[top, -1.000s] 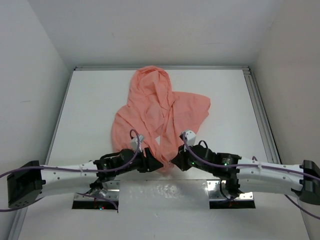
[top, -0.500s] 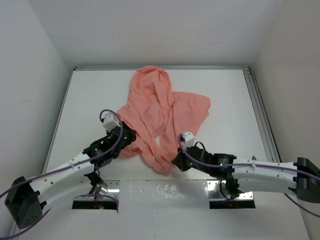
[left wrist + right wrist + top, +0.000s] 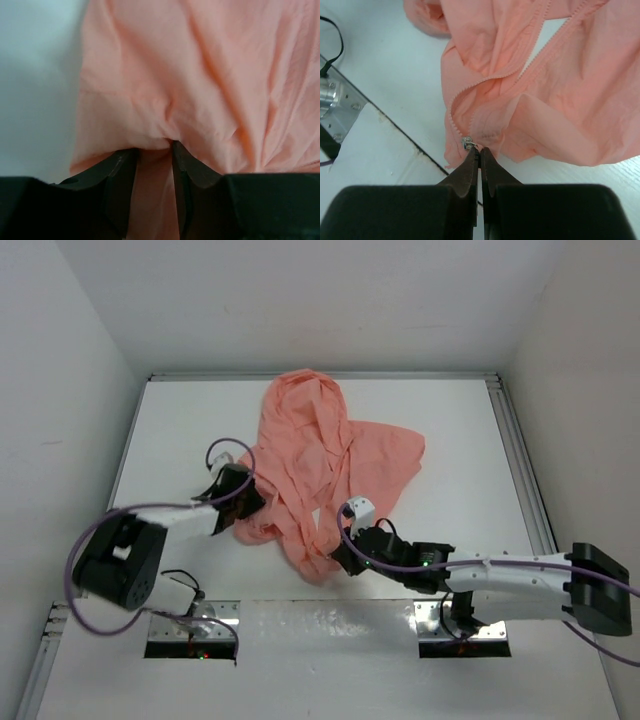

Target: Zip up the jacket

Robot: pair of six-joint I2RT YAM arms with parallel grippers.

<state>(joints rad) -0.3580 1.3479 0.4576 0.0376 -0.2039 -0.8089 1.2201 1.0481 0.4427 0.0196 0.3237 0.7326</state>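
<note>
garment: salmon-pink hooded jacket (image 3: 320, 455) of thin soft fabric, lying crumpled on the flat white tabletop (image 3: 170, 430); hood toward the far edge, hem toward the near edge, about mid-width.
front: unzipped; two rows of pink zipper teeth (image 3: 520, 70) parted in a V, meeting only at the hem.
left gripper (image 3: 154, 146): at the jacket's left edge; black fingers apart, straddling a raised fold of cloth. Purpose, judged: anchor that side to keep the front taut.
right gripper (image 3: 479, 150): at the hem; fingers pressed together just under the small silver metal zipper slider (image 3: 468, 143). Pull tab hidden between the tips, so hold on it probable, not confirmed.
step, judged: brace the cloth, then draw the slider toward the hood.
risk: thin cloth bunching into the teeth.
</note>
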